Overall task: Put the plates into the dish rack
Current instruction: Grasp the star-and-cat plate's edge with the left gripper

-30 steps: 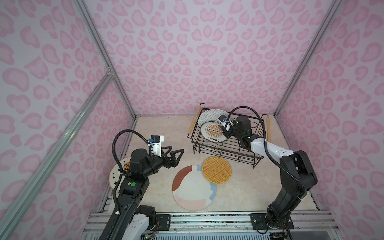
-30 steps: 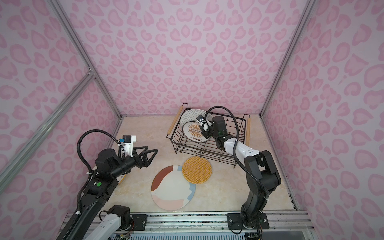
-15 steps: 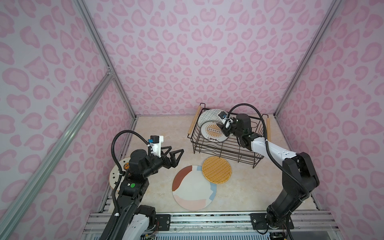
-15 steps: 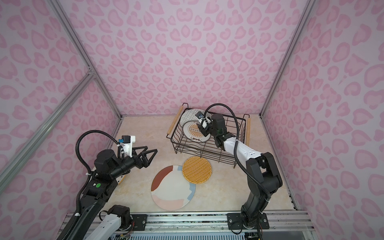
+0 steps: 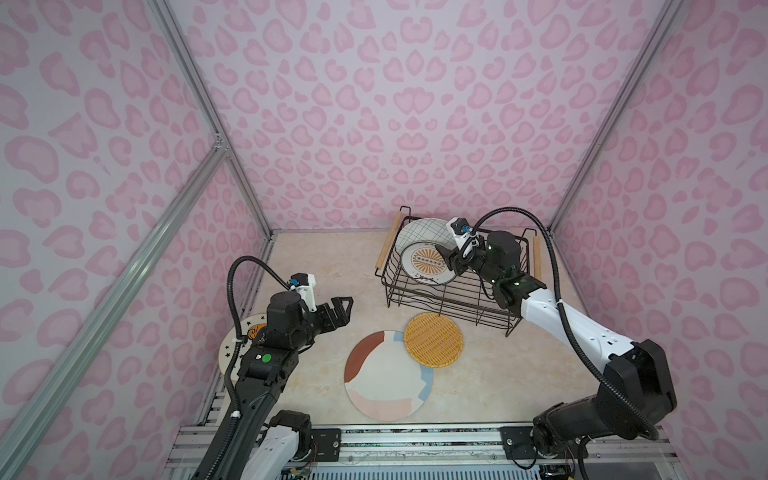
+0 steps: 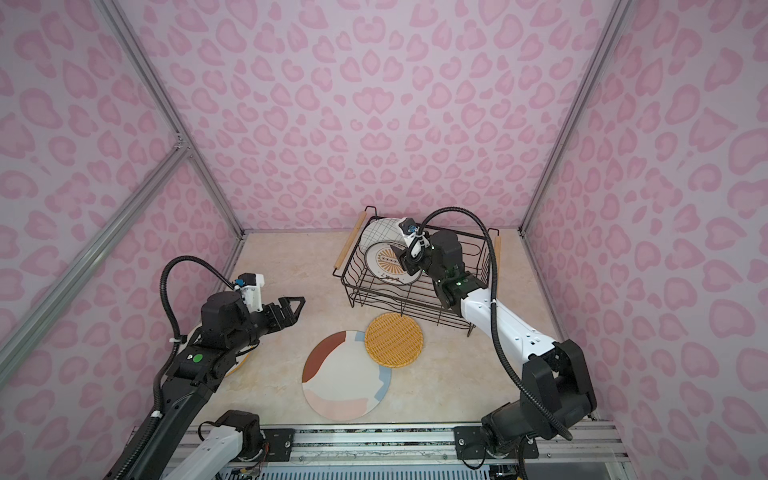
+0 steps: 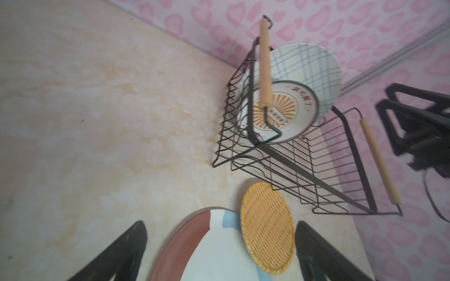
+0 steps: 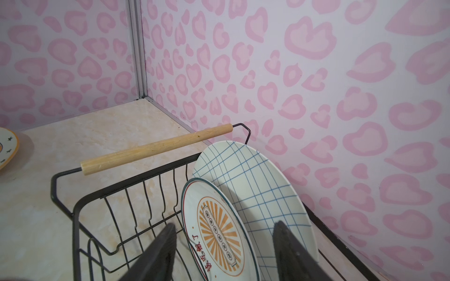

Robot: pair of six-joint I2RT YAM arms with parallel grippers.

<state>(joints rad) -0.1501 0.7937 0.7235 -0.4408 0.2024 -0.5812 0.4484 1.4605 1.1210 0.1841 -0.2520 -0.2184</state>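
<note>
The black wire dish rack (image 5: 415, 293) (image 6: 374, 291) stands at the back right. Two plates stand on edge in it. A grid-lined plate (image 5: 419, 235) (image 8: 255, 185) leans at the far end, and a sunburst plate (image 5: 424, 264) (image 8: 216, 228) leans against it. My right gripper (image 5: 451, 259) (image 8: 224, 227) is open, its fingers above and clear of the sunburst plate's rim. An orange woven plate (image 5: 433, 340) overlaps a larger pastel-patch plate (image 5: 388, 382) lying flat on the table. A star plate (image 5: 232, 345) lies partly under my left arm. My left gripper (image 5: 343, 309) (image 7: 220, 225) hovers open and empty.
The rack's wooden handles (image 5: 384, 245) (image 5: 537, 257) lie at its two short ends, and its right half holds no plates. Pink patterned walls close in on three sides. A metal rail (image 5: 415, 436) runs along the front edge.
My right gripper's jaws have spread apart and let go of the sunburst plate, which stays leaning in the rack. The left arm has moved down and sideways a little.
</note>
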